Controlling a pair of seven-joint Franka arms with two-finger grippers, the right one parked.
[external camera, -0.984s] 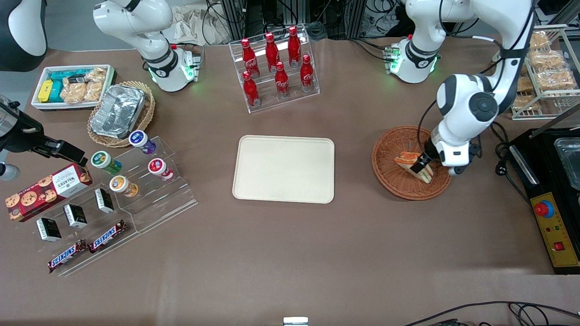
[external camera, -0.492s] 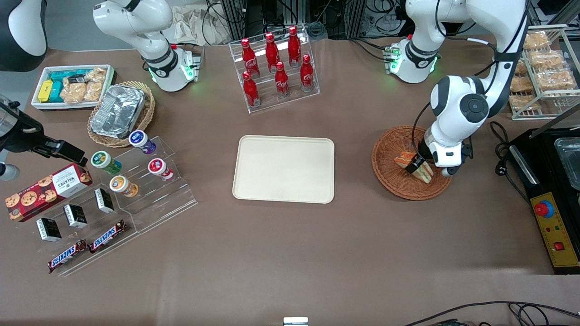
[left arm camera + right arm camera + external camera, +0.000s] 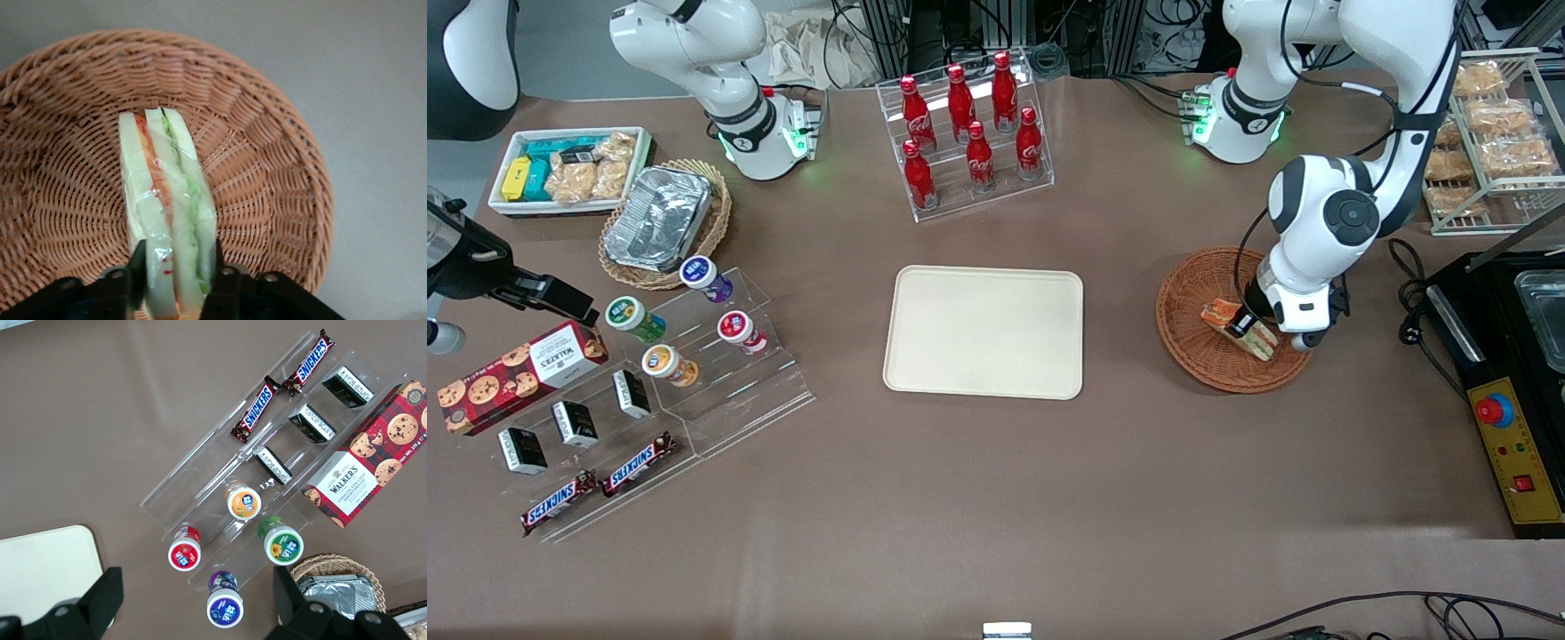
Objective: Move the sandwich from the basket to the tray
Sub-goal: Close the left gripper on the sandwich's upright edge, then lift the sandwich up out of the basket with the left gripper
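- Here the left arm's gripper is squeezing the wrapped wedge-shaped sandwich between both fingers.
- The sandwich is sitting over the round reddish-brown wicker basket.
- The flat cream rectangular tray is lying beside that basket.

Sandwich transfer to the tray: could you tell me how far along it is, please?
Done: the end effector has reached the basket and its fingers are shut on the sandwich. In hand: the grip itself; whether the sandwich has left the basket floor is hard to tell, and it is over the basket. Left: carrying it to the tray, which holds nothing yet, and releasing it.
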